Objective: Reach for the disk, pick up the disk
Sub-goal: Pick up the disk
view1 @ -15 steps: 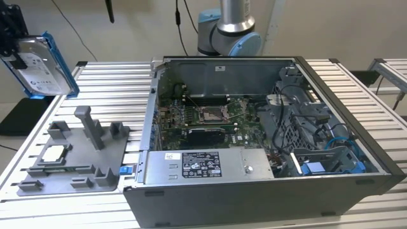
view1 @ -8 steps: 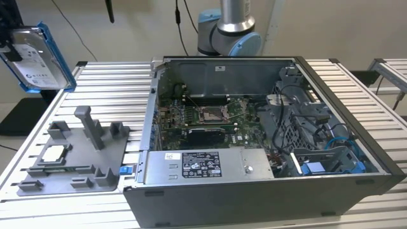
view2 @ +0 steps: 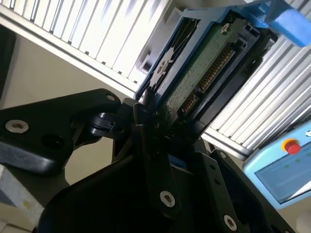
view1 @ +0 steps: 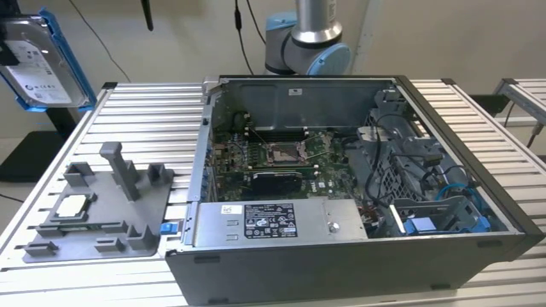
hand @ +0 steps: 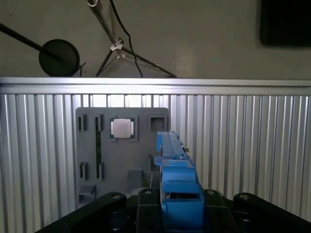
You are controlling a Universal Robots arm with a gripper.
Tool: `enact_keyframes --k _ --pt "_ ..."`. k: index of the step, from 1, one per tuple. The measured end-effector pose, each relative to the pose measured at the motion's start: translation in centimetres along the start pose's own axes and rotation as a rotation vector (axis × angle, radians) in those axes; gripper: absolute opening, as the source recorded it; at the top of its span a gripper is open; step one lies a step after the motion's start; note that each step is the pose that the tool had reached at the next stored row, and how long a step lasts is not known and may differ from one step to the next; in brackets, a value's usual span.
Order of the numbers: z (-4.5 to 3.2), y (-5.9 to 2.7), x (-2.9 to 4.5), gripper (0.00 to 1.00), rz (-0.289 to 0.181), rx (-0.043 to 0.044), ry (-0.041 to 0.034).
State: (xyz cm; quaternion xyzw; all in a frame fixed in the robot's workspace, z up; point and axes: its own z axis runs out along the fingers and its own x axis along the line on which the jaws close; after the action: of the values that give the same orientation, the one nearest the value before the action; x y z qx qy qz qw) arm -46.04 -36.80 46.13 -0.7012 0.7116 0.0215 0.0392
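Observation:
The disk (view1: 43,61), a silver-grey drive with a white label and a blue frame, hangs in the air above the table's far corner at the exterior view's left. It is held nearly upright, well clear of the slats. My gripper (hand: 181,206) is shut on the disk (hand: 175,170), whose blue edge runs out from between the black fingers. In the second wrist view the disk's green circuit-board side (view2: 209,63) faces the camera, with a black finger (view2: 146,128) pressed on its lower end.
An open computer case (view1: 358,192) takes up the middle and right of the slatted table (view1: 145,109). A grey fixture plate (view1: 102,211) with posts and a small square chip (view1: 70,204) lies below the disk. The arm's base (view1: 307,45) stands behind the case.

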Motion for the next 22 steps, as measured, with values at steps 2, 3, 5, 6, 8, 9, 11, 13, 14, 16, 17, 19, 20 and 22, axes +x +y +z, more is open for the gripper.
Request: enact_keyframes --k 2,3,5,6,8,9,11,13,14,16,17,19,20,22 --pt "-0.65 -0.02 -0.06 0.0 0.0 -0.0003 0.0001" --pt "-0.95 -0.03 -0.08 0.0 0.0 -0.0001 0.0001" --pt "-1.44 -0.04 -0.13 0.0 0.0 -0.0001 0.0" --pt "-1.67 -0.05 -0.15 0.0 0.0 -0.0002 0.0001" --pt "-2.07 -0.06 -0.18 0.0 0.0 -0.0003 0.0001" --pt "-2.29 -0.07 -0.2 0.0 0.0 -0.0002 0.0001" --pt "-2.7 -0.07 -0.23 0.0 0.0 -0.0002 0.0001" --pt "-3.14 -0.09 -0.27 0.0 0.0 -0.0003 0.0001" --pt "-3.37 -0.09 -0.29 0.0 0.0 -0.0002 0.0001" --pt "-3.83 -0.1 -0.33 0.0 0.0 -0.0001 0.0" --pt "-4.08 -0.11 -0.35 0.0 0.0 -0.0002 0.0001" --pt "-4.52 -0.12 -0.39 0.0 0.0 -0.0002 0.0" --pt "-4.72 -0.12 -0.41 0.0 0.0 -0.0002 0.0001" --pt "-4.96 -0.13 -0.43 0.0 0.0 -0.0003 0.0001"
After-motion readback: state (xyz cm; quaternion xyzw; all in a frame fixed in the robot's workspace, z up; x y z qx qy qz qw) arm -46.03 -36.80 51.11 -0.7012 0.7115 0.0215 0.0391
